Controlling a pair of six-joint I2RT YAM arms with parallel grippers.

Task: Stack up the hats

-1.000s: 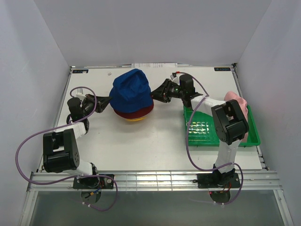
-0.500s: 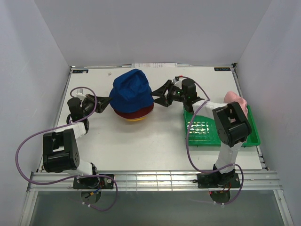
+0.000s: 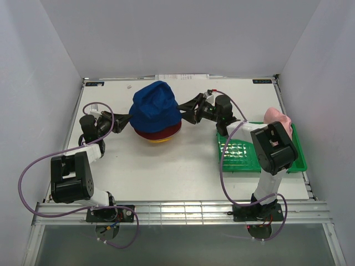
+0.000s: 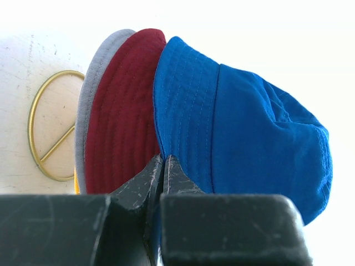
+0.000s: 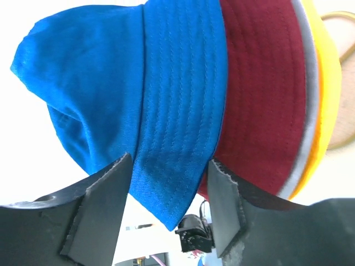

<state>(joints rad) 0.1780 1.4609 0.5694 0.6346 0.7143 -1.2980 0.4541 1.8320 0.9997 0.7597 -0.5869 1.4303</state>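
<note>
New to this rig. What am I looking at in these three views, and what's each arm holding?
Two robot arms, the left arm and the right arm, are bolted at the near edge of a white table. The wide view is from a fixed camera above and behind them; the other two come from a camera on each wrist, looking past its own jaws. Mid-table is a stack of fabric bucket hats: royal blue hat on top, dark red hat, grey hat and yellow hat, with a thin gold wire stand at the base. A pink hat lies at a green plastic tray's far end. The left jaws are shut at the blue brim's edge; whether they pinch fabric is unclear. The right jaws are open around the blue brim, holding nothing.
</note>
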